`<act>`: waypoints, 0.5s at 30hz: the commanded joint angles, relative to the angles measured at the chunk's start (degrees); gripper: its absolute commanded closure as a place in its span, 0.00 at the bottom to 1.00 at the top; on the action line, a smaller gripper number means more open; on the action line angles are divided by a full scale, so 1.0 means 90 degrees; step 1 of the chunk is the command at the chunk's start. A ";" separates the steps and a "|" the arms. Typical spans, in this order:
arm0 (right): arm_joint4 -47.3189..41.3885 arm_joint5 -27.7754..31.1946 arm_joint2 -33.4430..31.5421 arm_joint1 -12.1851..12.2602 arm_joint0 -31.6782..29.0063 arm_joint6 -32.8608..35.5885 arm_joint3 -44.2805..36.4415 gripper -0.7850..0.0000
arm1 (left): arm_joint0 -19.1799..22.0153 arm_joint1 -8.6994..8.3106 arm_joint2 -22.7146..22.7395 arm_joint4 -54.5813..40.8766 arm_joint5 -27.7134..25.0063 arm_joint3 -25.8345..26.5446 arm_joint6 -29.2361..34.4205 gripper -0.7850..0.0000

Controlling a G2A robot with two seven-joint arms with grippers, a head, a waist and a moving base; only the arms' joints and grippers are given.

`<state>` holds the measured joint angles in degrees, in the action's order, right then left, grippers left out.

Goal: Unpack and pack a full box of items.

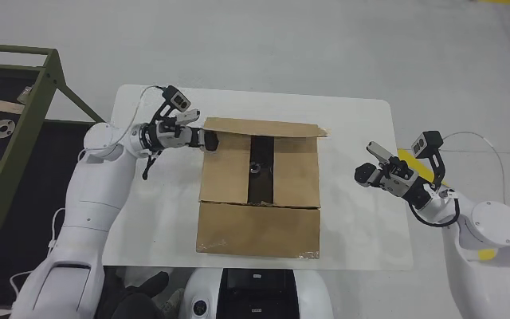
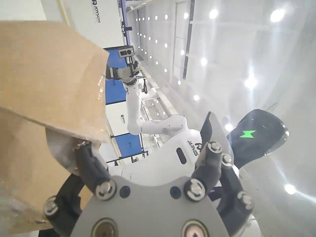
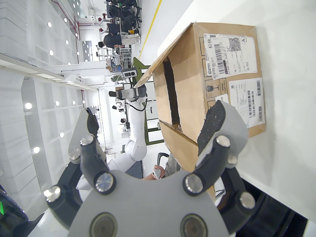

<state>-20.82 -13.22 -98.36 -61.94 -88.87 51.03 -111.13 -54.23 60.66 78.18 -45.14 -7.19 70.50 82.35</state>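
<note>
From above: seeing the cardboard box (image 1: 259,183) sitting centred on the counter (image 1: 358,143), flaps ajar over a dark slot, left end effector (image 1: 209,140) at its far left corner, right end effector (image 1: 366,162) well apart. Left wrist: spreading released, one finger (image 2: 86,154) at the edge of a raised flap (image 2: 49,75). Right wrist: gaping released, grasping nothing, facing the box's labelled side.

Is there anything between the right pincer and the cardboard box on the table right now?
Nothing visible stands in the way. The right pincer is open and apart from the box, off its right side, with only bare white table between them.
</note>
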 commanded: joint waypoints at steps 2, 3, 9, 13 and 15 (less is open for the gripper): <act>0.0000 0.0000 0.0000 0.0000 0.0000 0.0000 0.0000 0.00 | 0.0128 -0.0004 0.0042 -0.0080 0.0019 -0.0029 0.0000 0.00; 0.0000 0.0000 0.0000 0.0000 0.0000 0.0000 0.0000 0.00 | 0.0165 -0.0006 0.0048 -0.0086 0.0027 -0.0043 -0.0006 0.00; 0.0000 0.0000 0.0000 0.0000 0.0000 0.0000 0.0000 0.00 | 0.0384 0.0007 0.0010 -0.0174 0.0085 -0.0111 -0.0076 0.00; 0.0000 0.0000 0.0000 0.0000 0.0000 0.0000 0.0000 0.00 | 0.0543 0.0039 -0.0085 -0.0261 0.0111 -0.0055 -0.0222 0.00; 0.0000 0.0000 0.0000 0.0000 0.0000 0.0000 0.0000 0.00 | 0.0629 0.0054 -0.0152 -0.0226 0.0126 -0.0026 -0.0294 0.00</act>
<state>-20.82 -13.22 -98.36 -61.94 -88.87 51.03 -111.13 -49.00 61.08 77.15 -47.45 -6.14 70.14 80.06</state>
